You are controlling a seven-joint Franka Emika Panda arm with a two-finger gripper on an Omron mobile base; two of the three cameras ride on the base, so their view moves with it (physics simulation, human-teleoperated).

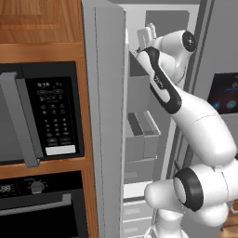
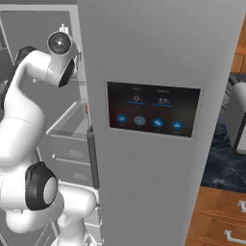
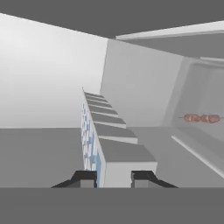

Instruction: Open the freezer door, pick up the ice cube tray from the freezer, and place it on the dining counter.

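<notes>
The freezer door stands open, so step 1 of 3 looks done; the pick is in hand. In the hand view the gripper has its 2 tips drawn in narrow against the near end of the ice cube tray, which lies flat on the freezer shelf and runs away toward 12 o'clock, pale-blue cells facing 9 o'clock. I judge the tray pinched but not yet lifted. Next comes a straight lift and pull-back clear of the shelves, then a carry to the dining tabletop. The arm reaches high, forearm rising toward 11 o'clock in the left base view, wrist bent into the top compartment.
</notes>
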